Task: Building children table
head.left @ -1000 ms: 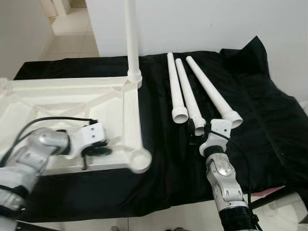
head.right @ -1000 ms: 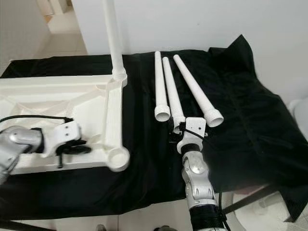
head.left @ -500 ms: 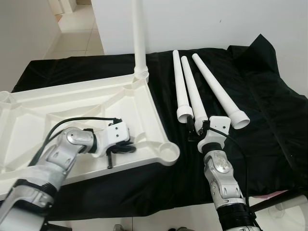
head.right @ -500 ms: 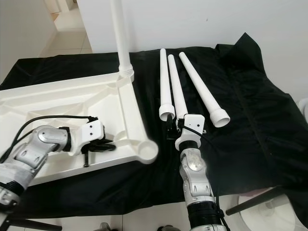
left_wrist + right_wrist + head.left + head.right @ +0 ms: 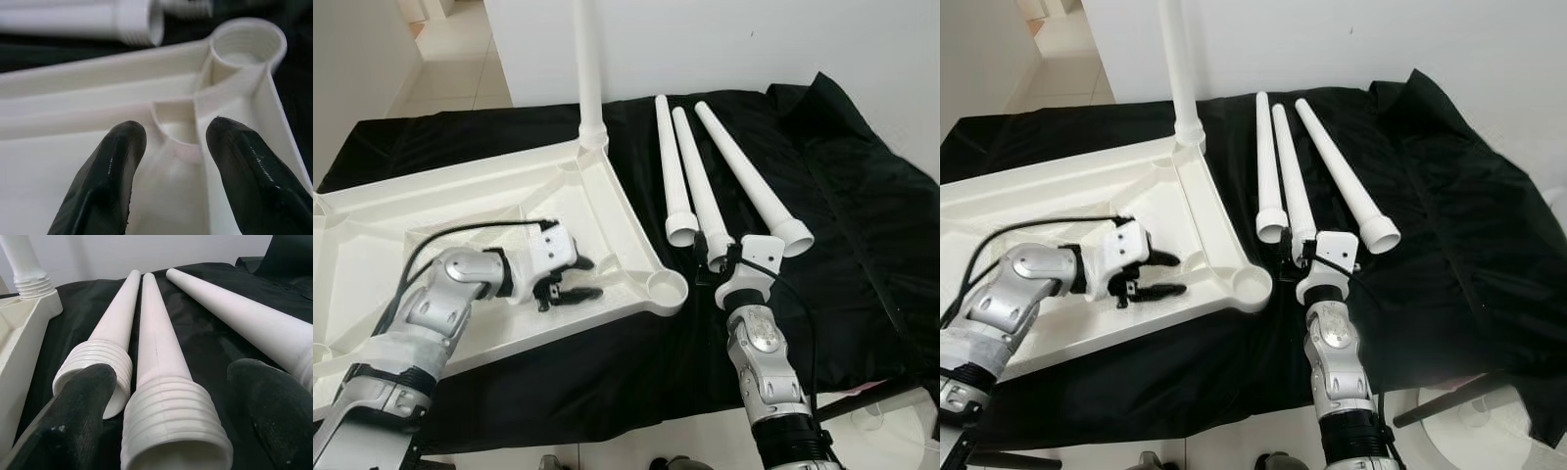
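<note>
leg-fitting step: the right pincer (image 5: 717,262) gapes around the threaded end of the middle white tapered plastic leg (image 5: 699,192), not clamped. the left pincer (image 5: 573,278) hovers spread and empty over the upturned white plastic tabletop (image 5: 372,245) left. next: close, lift, thread into the near corner socket (image 5: 667,289).

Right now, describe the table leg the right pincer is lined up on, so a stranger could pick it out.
On the black cloth, right of the upturned white tabletop, three loose white table legs lie side by side. It is the middle leg, its threaded end between the open fingers of the right pincer; the left leg and right leg flank it.
</note>
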Controlling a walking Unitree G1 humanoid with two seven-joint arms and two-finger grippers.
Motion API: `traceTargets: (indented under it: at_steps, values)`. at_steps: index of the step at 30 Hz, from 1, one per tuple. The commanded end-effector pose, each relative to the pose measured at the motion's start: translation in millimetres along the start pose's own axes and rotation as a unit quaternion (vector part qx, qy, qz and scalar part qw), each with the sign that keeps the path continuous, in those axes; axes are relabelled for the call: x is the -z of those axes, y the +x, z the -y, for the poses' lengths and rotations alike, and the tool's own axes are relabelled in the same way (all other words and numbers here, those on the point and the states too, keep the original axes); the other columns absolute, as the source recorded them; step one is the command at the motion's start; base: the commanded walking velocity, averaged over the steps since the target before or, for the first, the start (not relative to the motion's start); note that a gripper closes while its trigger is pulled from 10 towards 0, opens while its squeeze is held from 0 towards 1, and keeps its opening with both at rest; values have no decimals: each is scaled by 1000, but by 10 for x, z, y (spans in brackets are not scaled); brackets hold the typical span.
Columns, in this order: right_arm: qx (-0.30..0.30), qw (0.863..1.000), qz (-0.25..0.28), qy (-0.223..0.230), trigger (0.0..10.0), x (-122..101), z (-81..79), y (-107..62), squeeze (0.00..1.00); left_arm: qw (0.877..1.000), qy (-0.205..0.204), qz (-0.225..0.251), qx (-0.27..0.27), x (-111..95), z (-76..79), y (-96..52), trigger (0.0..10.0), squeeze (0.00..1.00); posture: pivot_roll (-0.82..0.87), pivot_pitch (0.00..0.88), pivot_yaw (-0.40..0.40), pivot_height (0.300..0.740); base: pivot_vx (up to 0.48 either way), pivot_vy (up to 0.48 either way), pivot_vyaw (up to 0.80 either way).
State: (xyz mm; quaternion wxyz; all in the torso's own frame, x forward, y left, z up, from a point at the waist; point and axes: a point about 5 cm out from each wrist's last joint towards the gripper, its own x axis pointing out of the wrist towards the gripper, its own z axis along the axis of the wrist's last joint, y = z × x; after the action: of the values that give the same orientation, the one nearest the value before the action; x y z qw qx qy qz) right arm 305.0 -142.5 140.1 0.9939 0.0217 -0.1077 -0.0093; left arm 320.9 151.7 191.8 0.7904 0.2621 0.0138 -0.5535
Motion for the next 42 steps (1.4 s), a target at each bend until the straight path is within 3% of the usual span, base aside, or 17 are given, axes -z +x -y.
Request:
traceTargets:
  at_steps: [1,5,8,10,13,16,17,18,21,23,28,42]
  values:
    - [-3,1000,3,6,10000,3,-15,-5,0,986,-21,16,-167,-42,-213,-132,10000,0,-26,130,36,740,0,0,0]
    - [-5,1000,3,8,10000,11,-22,0,0,974,-52,51,-216,-96,-256,-291,10000,0,-13,129,34,740,0,0,0]
    - [-4,1000,3,9,10000,14,-21,3,0,970,-67,57,-227,-93,-255,-331,10000,0,-13,129,34,740,0,0,0]
    - [-5,1000,3,10,10000,21,-27,10,0,960,-99,66,-255,-61,-230,-341,10000,0,-5,126,32,740,0,0,0]
    - [-6,1000,3,13,10000,26,-41,16,0,948,-123,69,-284,-9,-190,-245,10000,0,0,118,25,740,0,0,0]
    - [-5,1000,3,14,10000,27,-45,23,0,945,-144,73,-285,5,-179,-201,10000,0,0,118,25,740,0,0,0]
    - [-6,1000,3,15,10000,20,-48,49,0,934,-160,86,-307,9,-160,-112,10000,0,-5,112,24,740,0,0,0]
    - [-6,1000,3,15,10000,20,-48,49,0,934,-160,86,-307,9,-160,-112,10000,0,-5,112,24,740,0,0,0]
    - [0,1000,-1,12,10000,35,-21,79,0,917,-190,103,-334,-3,-100,20,10000,0,-16,108,26,740,0,0,0]
    - [6,1000,-4,8,10000,47,7,88,0,917,-189,113,-332,-40,-35,99,10000,0,-24,105,27,740,0,0,0]
    - [9,1000,-5,6,10000,50,33,88,0,921,-178,115,-326,-74,0,141,10000,0,-25,103,25,740,0,0,0]
    - [-34,998,-46,4,10000,184,272,216,0,921,-164,134,-327,-281,-109,435,10000,0,-68,69,-9,740,0,0,0]
